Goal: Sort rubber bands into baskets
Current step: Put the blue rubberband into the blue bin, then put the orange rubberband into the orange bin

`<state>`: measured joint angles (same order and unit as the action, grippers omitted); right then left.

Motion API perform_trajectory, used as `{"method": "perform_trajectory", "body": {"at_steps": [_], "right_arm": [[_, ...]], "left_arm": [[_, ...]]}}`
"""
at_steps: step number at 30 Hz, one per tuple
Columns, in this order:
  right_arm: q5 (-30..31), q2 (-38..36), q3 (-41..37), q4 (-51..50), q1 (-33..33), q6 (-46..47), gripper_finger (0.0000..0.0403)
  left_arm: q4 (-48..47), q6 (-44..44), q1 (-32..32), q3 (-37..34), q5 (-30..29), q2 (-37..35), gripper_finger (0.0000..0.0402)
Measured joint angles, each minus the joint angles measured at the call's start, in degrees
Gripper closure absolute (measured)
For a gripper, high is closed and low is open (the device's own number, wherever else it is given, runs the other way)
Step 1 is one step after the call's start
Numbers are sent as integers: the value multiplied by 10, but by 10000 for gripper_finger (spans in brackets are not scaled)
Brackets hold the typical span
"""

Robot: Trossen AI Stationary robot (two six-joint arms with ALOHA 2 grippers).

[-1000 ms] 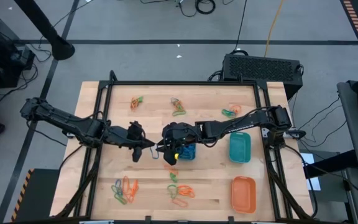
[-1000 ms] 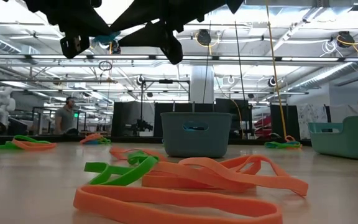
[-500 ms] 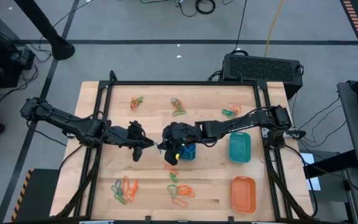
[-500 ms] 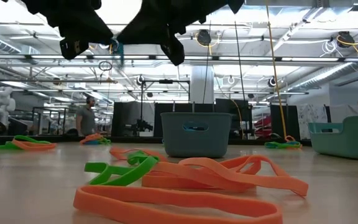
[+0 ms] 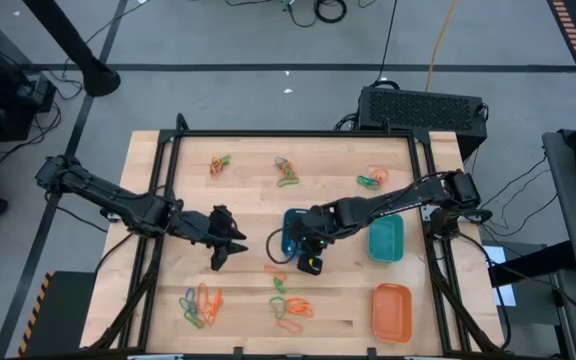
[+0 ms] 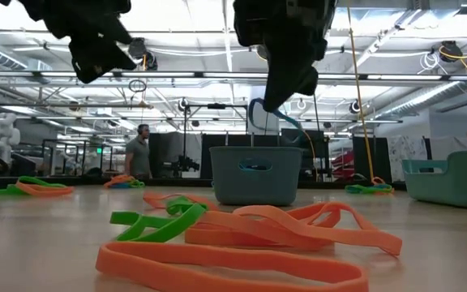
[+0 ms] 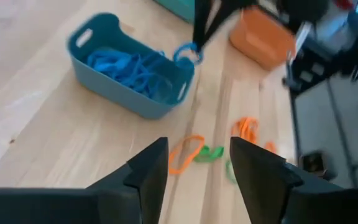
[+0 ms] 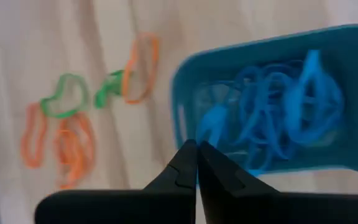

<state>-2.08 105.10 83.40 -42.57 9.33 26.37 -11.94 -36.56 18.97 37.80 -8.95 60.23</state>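
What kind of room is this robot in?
Probably a big robotics lab or workshop. Past the wooden table there is a wide hall with ceiling pipes, cables on the floor, and a person standing far off.

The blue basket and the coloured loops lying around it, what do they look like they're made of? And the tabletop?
The blue basket looks like moulded plastic: smooth matte walls, rounded corners, a cut-out handle. The loops seem to be rubber or another elastic: flat, floppy strips lying in limp curls, dull in finish. The tabletop appears to be pale wood, with grain and plank seams showing.
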Motion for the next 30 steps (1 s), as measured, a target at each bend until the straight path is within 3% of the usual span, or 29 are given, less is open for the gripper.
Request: {"method": "perform_trajectory", "body": {"at_steps": [9, 18, 30], "right_arm": [[57, 5, -22, 65, -2, 0, 403], [65, 5, -56, 62, -23, 35, 395], [65, 5, -56, 79, -23, 26, 293]], "left_arm": [[89, 117, 36, 0, 27, 141, 221], [184, 230, 42, 0, 14, 263, 221], [274, 328, 28, 3, 12, 380, 221]]}}
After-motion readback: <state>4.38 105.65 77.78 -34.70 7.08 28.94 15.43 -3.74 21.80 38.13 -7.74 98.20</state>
